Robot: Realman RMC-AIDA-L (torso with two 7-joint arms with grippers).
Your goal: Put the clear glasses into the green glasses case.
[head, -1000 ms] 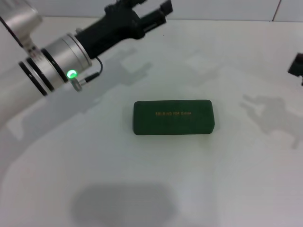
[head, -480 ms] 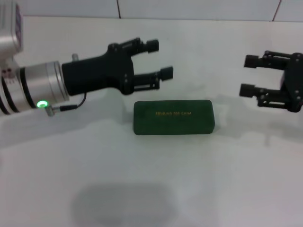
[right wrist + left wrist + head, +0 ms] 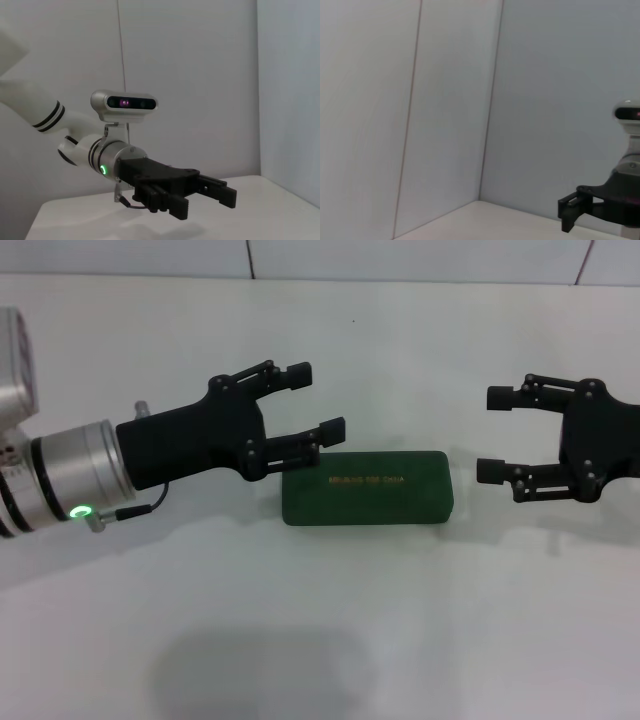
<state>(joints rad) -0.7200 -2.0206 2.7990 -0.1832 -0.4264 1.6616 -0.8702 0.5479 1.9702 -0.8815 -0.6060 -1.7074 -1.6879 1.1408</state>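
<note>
**Closed green case between two spread hands**

Item: green glasses case (image 3: 366, 487), lying flat on the white counter (image 3: 320, 620), lid shut, gold lettering on top.

Clear glasses: not visible in any view. Whether they lie inside the shut case or somewhere out of frame cannot be told.

Left hand (image 3: 308, 400): spread, holding nothing, hovering just beside the case's left end; its nearer fingertip hangs over the case's top-left corner.

Right hand (image 3: 494, 433): spread, holding nothing, near the case's right end and apart from it. The left wrist view shows its gripper and part of its camera against the wall; the right wrist view shows the left hand across the counter, fingers apart.

Stage: the scene fits either a case waiting to be opened or one closed again with the glasses inside.

Risks: the case sits loose on a smooth counter, so a push from one side only would likely slide or spin it. If both hands close in at once along the same line, their fingertips could collide above the lid. A grip low on the shell could clamp the lid shut.
</note>
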